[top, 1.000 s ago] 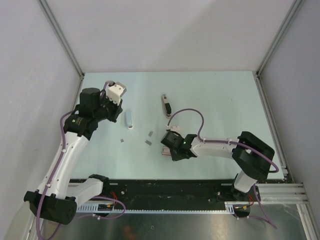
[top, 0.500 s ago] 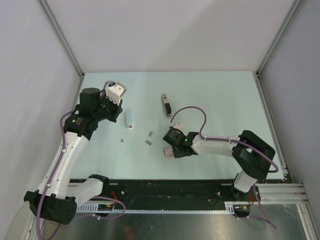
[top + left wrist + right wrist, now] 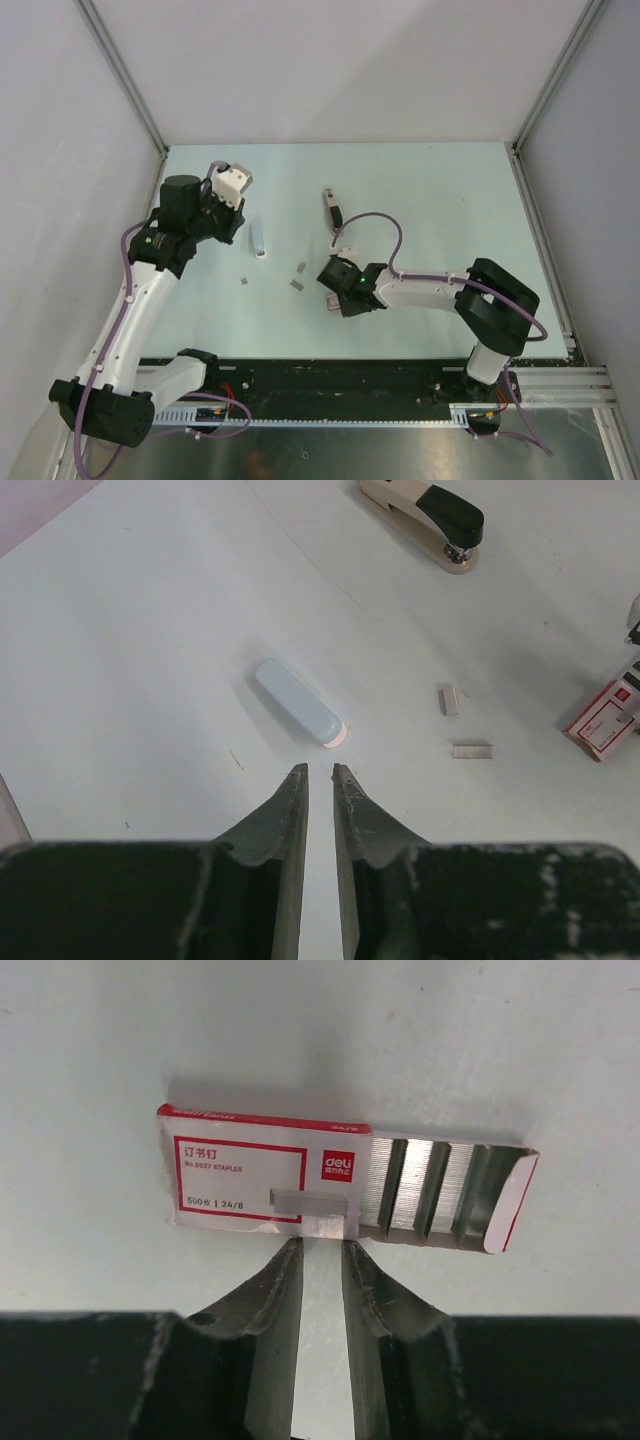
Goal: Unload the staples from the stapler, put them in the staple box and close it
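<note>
**A:** Top view. Where is the stapler?

**B:** The stapler (image 3: 332, 210) lies on the table (image 3: 450, 200), far of centre and apart from both arms. Three short strips of staples (image 3: 298, 268) lie loose, nearer and to its left.

**A:** And the two tools?

**B:** The left gripper (image 3: 232, 222) hangs at the far left, just beside a pale blue capsule (image 3: 258, 240). The right gripper (image 3: 336, 298) sits low over a pink-and-white box (image 3: 328, 306), near of the stapler.

**A:** Left wrist view?

**B:** The jaws stand a narrow slit apart with nothing between them. The capsule lies just beyond the tips without touching them. Two strips of staples lie past it, the stapler is well apart from them, and the box shows at the frame's edge.

**A:** Right wrist view?

**B:** The jaws are slightly apart and empty, with their tips at the box's edge. One grey strip lies on the printed sleeve. The inner tray projects from one end, showing rows of staples inside.
</note>
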You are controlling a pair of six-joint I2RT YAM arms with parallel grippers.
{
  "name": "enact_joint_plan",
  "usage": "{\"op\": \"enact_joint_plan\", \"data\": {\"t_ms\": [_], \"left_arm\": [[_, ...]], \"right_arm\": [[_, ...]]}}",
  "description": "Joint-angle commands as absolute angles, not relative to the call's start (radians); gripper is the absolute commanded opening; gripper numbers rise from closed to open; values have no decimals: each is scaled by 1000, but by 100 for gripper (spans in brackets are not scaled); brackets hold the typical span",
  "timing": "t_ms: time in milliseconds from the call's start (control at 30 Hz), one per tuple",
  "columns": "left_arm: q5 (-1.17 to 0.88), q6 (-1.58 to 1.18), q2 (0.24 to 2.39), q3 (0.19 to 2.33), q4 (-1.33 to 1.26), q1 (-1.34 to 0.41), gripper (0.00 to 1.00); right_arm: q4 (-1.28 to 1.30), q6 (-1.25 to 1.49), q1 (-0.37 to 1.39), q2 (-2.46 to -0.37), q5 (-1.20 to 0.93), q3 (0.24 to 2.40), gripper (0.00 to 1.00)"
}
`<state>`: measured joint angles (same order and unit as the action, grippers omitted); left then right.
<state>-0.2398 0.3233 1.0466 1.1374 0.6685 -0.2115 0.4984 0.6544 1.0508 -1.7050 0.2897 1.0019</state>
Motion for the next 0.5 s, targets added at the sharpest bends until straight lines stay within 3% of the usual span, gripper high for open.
{"op": "enact_joint_plan", "data": {"t_ms": [0, 233, 467], "left_arm": [[-256, 341, 1036, 1135, 663, -201, 20], [-331, 429, 1030, 1096, 662, -203, 20], [-397, 673, 1072, 995, 667, -363, 51]], "right_arm": [[496, 662, 1055, -1747, 284, 1039, 28], [435, 608, 1085, -1595, 218, 1060, 32], [395, 541, 1057, -1355, 235, 1056, 39]]}}
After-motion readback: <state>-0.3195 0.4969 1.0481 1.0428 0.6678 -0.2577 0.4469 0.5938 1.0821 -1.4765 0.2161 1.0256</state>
